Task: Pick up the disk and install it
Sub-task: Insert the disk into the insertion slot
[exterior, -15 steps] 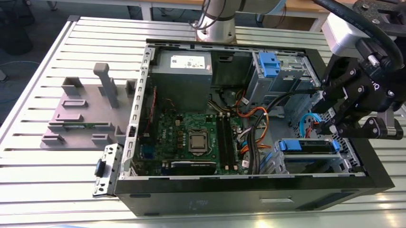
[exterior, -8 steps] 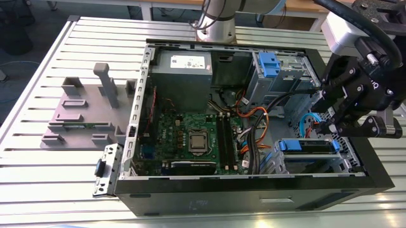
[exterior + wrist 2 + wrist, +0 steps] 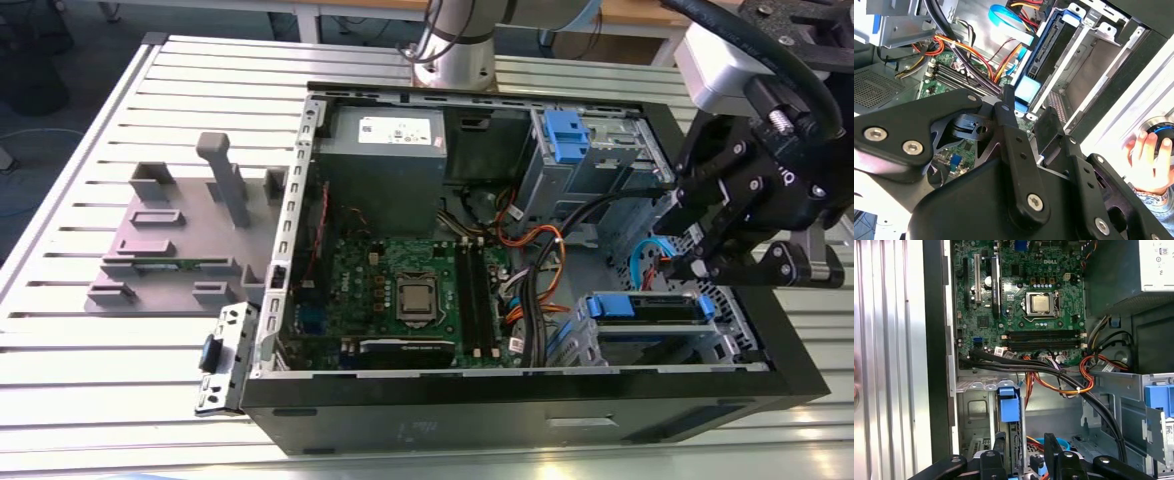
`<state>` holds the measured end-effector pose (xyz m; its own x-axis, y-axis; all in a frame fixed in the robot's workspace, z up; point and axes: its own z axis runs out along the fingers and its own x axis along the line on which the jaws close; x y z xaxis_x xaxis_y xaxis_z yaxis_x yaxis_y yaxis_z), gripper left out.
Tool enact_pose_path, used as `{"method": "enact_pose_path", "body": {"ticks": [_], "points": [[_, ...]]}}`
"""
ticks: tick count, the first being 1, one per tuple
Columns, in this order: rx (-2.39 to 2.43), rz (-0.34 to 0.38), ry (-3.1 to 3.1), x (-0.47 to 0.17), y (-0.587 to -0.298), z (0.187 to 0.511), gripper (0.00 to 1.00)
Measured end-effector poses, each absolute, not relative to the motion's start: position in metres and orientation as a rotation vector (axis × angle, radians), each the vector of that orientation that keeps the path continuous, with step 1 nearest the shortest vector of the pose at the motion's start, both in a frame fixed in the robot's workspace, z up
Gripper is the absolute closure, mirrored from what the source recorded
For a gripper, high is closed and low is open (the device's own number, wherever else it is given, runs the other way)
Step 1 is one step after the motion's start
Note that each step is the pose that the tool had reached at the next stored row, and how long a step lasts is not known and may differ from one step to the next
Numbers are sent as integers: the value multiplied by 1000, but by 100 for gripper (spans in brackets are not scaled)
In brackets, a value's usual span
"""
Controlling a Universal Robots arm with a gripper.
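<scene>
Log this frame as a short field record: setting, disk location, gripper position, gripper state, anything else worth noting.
setting: open computer case lying on a slatted metal table
disk: blue-framed, seated in the drive bay at the case's corner on the exterior view's right
gripper position: just above the disk
gripper state: fingers open, clear of the disk's edge, holding nothing
bystander: a hand outside the case in the second wrist view
other: grey plastic stand beside the case

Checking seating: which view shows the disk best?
The exterior view: the disk sits in its bay at the case's front corner, blue bracket visible from above, with the hand just over it. The second wrist view shows it edge-on. The first wrist view shows mostly its blue tab.
</scene>
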<state>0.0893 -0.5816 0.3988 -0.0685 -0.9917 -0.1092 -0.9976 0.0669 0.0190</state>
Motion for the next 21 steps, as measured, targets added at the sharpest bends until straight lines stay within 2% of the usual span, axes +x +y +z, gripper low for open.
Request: {"method": "enact_pose_path", "body": {"ticks": [21], "points": [[-2097,136,2245,89,-578,399,56]]}}
